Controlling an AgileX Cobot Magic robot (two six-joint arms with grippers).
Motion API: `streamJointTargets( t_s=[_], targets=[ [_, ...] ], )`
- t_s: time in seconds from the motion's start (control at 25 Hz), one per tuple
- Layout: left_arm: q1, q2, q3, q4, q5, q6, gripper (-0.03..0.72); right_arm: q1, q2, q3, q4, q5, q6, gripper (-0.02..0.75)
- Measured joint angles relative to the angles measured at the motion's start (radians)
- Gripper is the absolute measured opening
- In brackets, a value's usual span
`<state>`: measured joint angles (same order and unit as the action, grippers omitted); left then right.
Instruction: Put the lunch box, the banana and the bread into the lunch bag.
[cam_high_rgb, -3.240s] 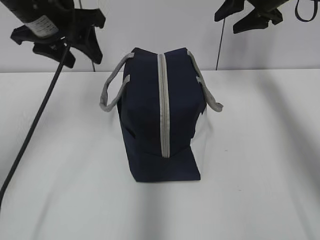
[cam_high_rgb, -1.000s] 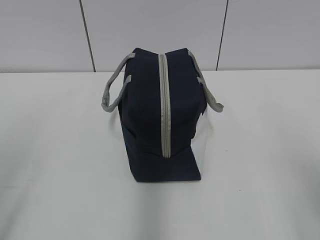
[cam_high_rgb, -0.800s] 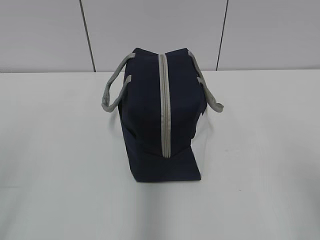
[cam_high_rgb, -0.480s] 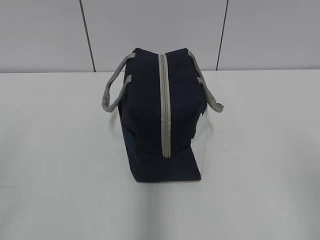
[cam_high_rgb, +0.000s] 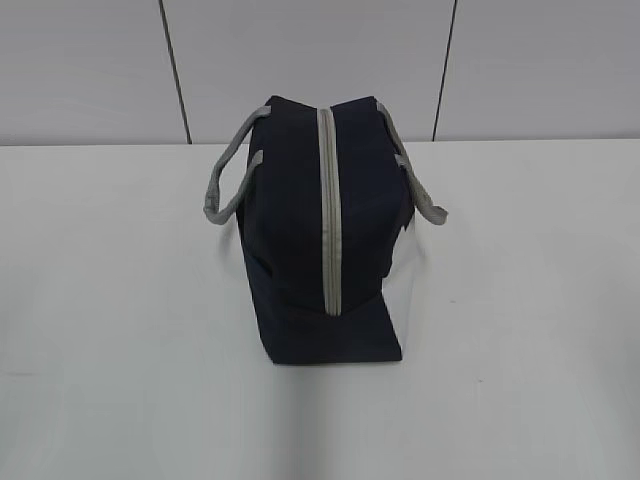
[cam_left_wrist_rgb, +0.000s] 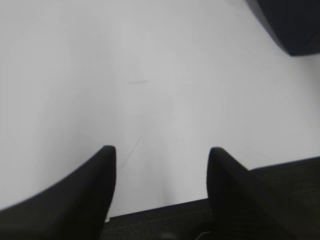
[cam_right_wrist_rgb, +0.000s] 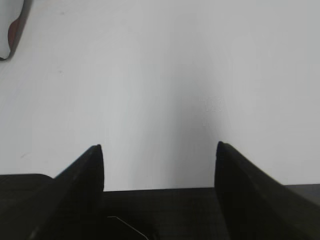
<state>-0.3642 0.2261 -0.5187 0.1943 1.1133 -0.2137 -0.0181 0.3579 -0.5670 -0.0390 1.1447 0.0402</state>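
On the white bench (cam_high_rgb: 120, 350), the lunch bag (cam_high_rgb: 300, 230) stands mid-surface, zipper (cam_high_rgb: 328, 210) closed. Left gripper (cam_left_wrist_rgb: 161, 150) and right gripper (cam_right_wrist_rgb: 159, 147) hover over bare bench, jaws apart, empty.

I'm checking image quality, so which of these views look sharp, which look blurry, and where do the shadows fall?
Exterior view: evenly lit, the lunch bag sharp, soft shadows on the table. Left wrist view: the left gripper jaws blurred, bag corner soft. Right wrist view: the right gripper jaws out of focus, a grey shadow band between them.

A bare lab or test room: plain white table (cam_high_rgb: 120, 330) against a grey panelled wall (cam_high_rgb: 300, 60), nothing homely.
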Motion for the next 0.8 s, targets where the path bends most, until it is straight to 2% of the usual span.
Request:
streamJointTargets(
  t_s=[0.2,0.8],
  targets=[
    [0.0,-0.002,0.002,0.0,-0.003,0.0,0.406,0.0,0.0,0.041,-0.011,-0.054,0.0,0.529],
    [0.0,-0.002,0.002,-0.002,-0.004,0.0,0.403,0.0,0.0,0.041,-0.014,-0.061,0.004,0.529]
  ],
)
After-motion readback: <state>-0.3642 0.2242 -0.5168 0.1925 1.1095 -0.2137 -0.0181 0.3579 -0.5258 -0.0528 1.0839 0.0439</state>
